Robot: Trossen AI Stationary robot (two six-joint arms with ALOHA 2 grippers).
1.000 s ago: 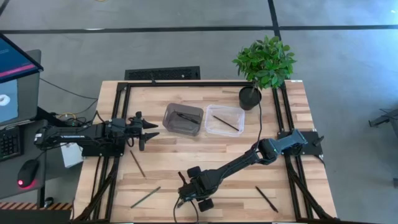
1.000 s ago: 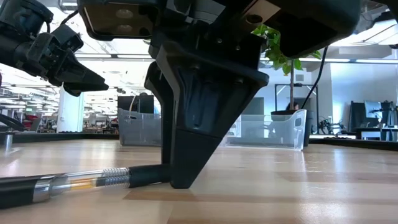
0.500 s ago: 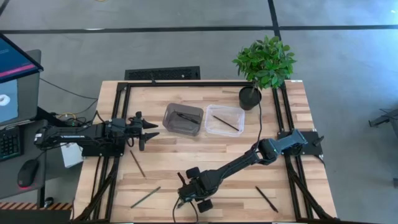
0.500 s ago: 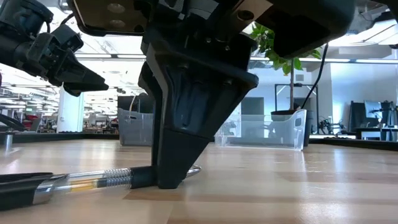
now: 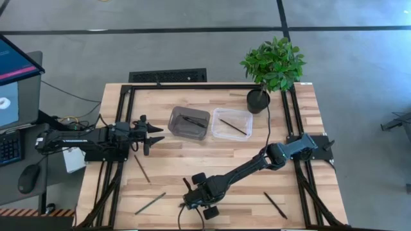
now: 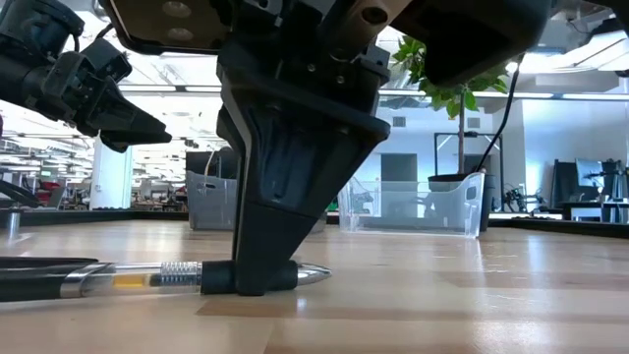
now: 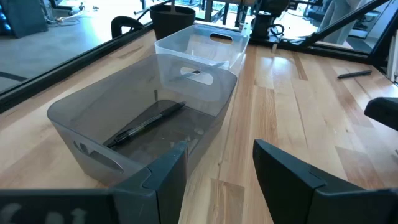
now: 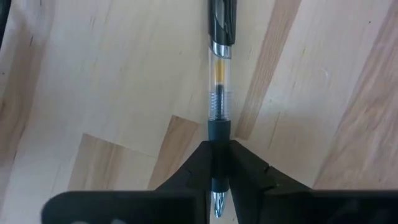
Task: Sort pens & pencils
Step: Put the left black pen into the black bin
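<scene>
A pen (image 8: 219,81) with a clear barrel, a black rubber sleeve and a metal tip lies on the wooden table near its near edge. My right gripper (image 8: 219,168) is shut on it, also seen in the high view (image 5: 192,196) and in the low view (image 6: 265,280). Two pencils (image 5: 142,168) (image 5: 150,203) lie loose at the near left. A grey bin (image 5: 176,128) holds one pen (image 7: 146,124); beside it a clear bin (image 5: 221,131) holds one pencil (image 5: 234,126). My left gripper (image 7: 217,180) waits open at the table's left, pointing at the bins. My right gripper pinches the pen's black rubber sleeve (image 8: 219,130), just behind the metal tip (image 6: 313,274), between its two fingers. The fingers come from above, pointing steeply down, and lie across the pen. The pen lies flat on the table (image 6: 442,295), its long barrel end sticking out of the hold.
Another dark stick (image 5: 275,205) lies near the table's near right corner. A potted plant (image 5: 273,67) stands at the far right, next to the clear bin. Black frame rails (image 5: 192,86) run along the table's left, far and right sides. Bare wood lies between the bins and my right gripper.
My right gripper has shut on the pen's rubber sleeve. The gripper has moved a little along the pen, so that the metal tip now shows past the fingers in the low view; the pen still lies flat.
</scene>
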